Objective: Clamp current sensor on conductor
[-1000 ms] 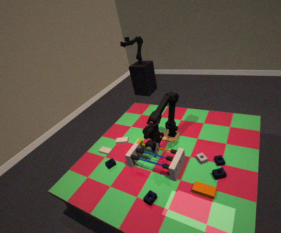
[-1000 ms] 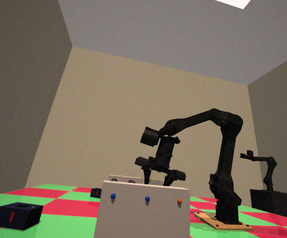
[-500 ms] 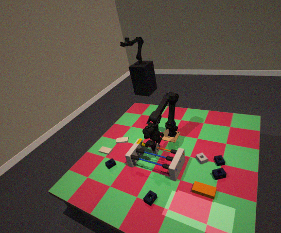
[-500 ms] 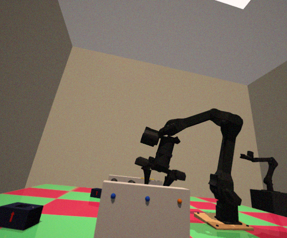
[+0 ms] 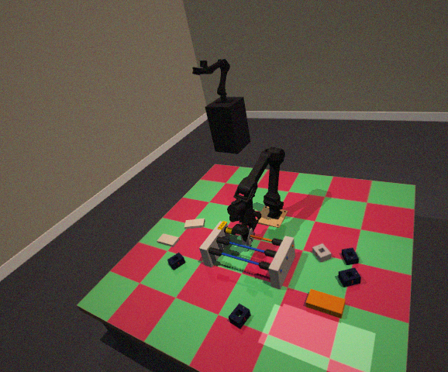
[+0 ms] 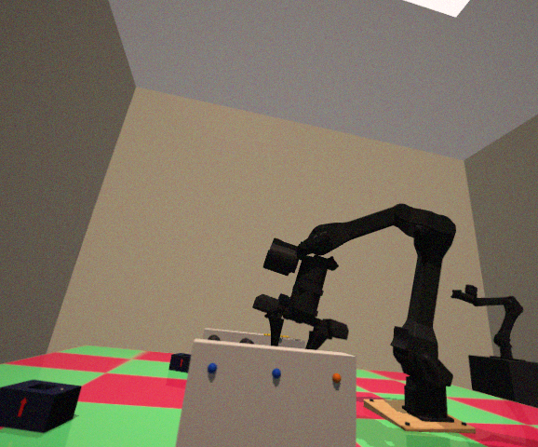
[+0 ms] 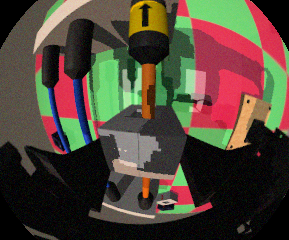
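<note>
The grey sensor (image 7: 144, 145) sits around the orange conductor (image 7: 148, 82) (image 5: 262, 238), which enters its far side and comes out below it in the wrist view. My gripper (image 7: 146, 134) (image 5: 245, 236) (image 6: 292, 343) is shut on the sensor, with one finger at each side. A yellow marker band (image 7: 149, 22) (image 5: 229, 230) with a black arrow is at the conductor's far end in the wrist view. I cannot make out an arrow on the sensor, nor whether it is latched.
Two blue conductors (image 7: 79, 107) (image 5: 242, 247) run beside the orange one between pale end walls (image 5: 282, 262) (image 6: 269, 404). Several dark square blocks, a white square ring (image 5: 321, 252), an orange block (image 5: 325, 303) and two pale flat blocks (image 5: 194, 223) (image 5: 167, 239) lie around the rack.
</note>
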Motion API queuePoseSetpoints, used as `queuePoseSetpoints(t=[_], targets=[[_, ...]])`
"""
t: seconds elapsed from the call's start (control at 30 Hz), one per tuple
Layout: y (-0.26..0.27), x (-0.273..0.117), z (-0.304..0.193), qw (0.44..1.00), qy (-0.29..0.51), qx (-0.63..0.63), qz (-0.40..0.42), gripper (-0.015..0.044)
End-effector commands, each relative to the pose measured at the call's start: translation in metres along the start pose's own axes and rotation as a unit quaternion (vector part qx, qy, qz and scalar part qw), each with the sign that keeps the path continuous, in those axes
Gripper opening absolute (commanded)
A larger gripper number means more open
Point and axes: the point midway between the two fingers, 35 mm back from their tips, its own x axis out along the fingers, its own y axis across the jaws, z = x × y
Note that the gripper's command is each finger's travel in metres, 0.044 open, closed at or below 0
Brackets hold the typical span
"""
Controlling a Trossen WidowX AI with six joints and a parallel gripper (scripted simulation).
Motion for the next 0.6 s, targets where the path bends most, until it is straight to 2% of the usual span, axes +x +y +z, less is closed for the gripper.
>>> queuePoseSetpoints(t=[0.0,0.57], targets=[[0.0000,0.0000,0.0000,1.000,0.000,0.000,0.000,0.0000],[-0.0020,-0.0005,0.0000,1.000,0.000,0.000,0.000,0.0000]])
